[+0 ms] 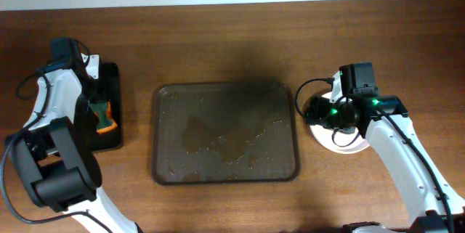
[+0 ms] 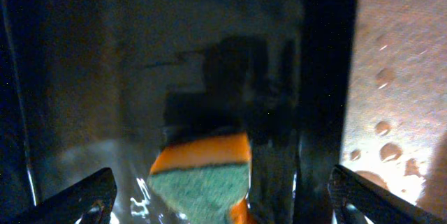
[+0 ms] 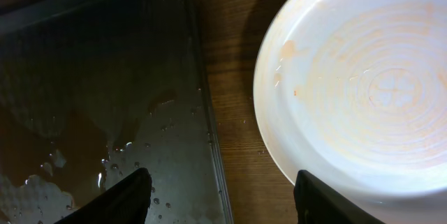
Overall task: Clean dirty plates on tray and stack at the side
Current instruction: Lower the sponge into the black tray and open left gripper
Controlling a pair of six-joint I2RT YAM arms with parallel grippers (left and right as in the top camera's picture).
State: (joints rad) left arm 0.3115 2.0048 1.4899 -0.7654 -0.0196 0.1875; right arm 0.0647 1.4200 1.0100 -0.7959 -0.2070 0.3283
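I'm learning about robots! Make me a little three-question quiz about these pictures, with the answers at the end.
1. Where is the white plate? A) on the table beside the brown tray B) on the brown tray C) held up in the air
2. True or false: the right claw is shut on the white plate.
3. Fill in: the sponge under the left claw is orange and ____.
Key: 1 A; 2 false, it is open; 3 green.

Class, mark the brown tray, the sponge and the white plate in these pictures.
brown tray [image 1: 225,109]: overhead view, bare wet floor.
sponge [image 2: 199,182]: left wrist view, green scouring face.
white plate [image 3: 370,91]: right wrist view, ringed inner well.
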